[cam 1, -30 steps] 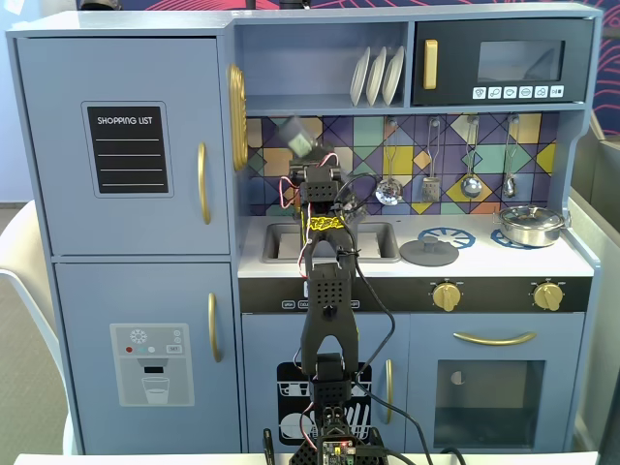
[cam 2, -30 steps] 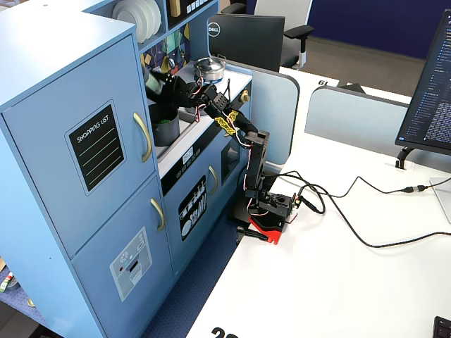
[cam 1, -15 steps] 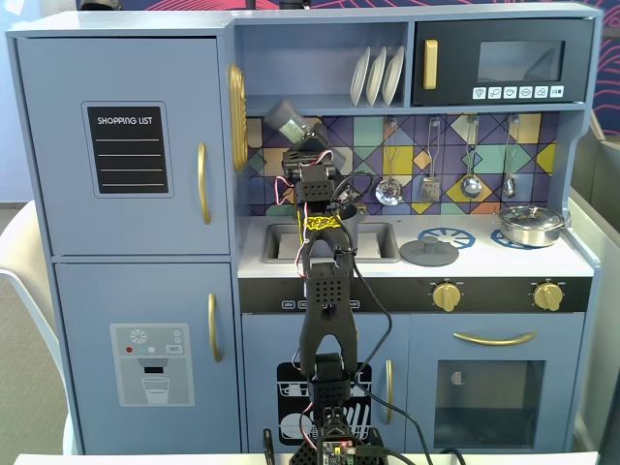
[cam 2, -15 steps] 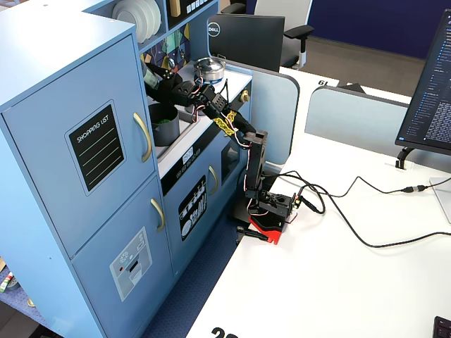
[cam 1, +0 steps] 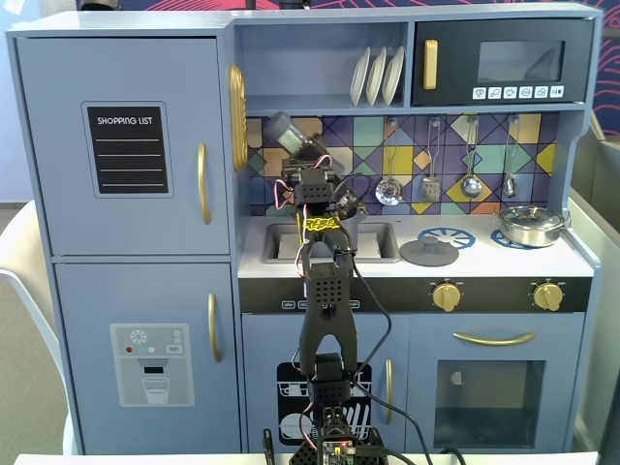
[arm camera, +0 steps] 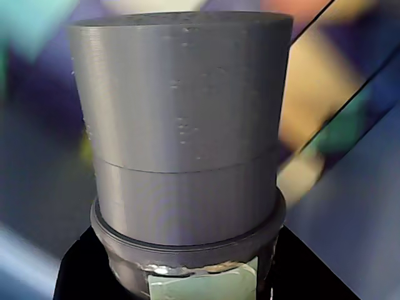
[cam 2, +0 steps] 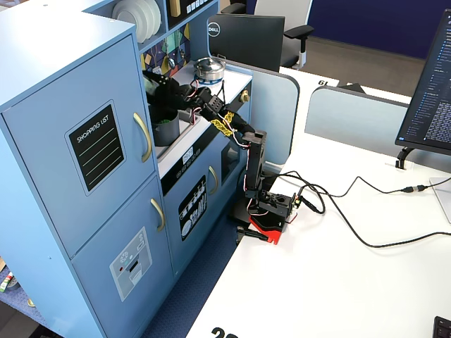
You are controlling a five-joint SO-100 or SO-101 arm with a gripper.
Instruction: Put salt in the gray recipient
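Salt shaker raised over the toy kitchen's sink.

My gripper point(cam 1: 291, 145) pinches the salt point(cam 1: 284, 131), tilted, at centre-left of a fixed view, above the sink point(cam 1: 373, 242). In the wrist view its gray cap point(arm camera: 181, 125) fills the frame, with the pale green label point(arm camera: 200, 287) at the bottom edge. The gray recipient point(cam 2: 167, 125) sits left of centre in the upper part of a fixed view, partly hidden by my arm.

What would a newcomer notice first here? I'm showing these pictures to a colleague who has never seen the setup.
First the big blue toy kitchen filling a fixed view, with the black robot arm reaching up from the table in front to its counter. Its fingers hold the gray salt shaker tilted above the sink, and the shaker's cap fills the wrist view. To the right, a shiny steel pan sits on the stove, a flat gray lid beside it.
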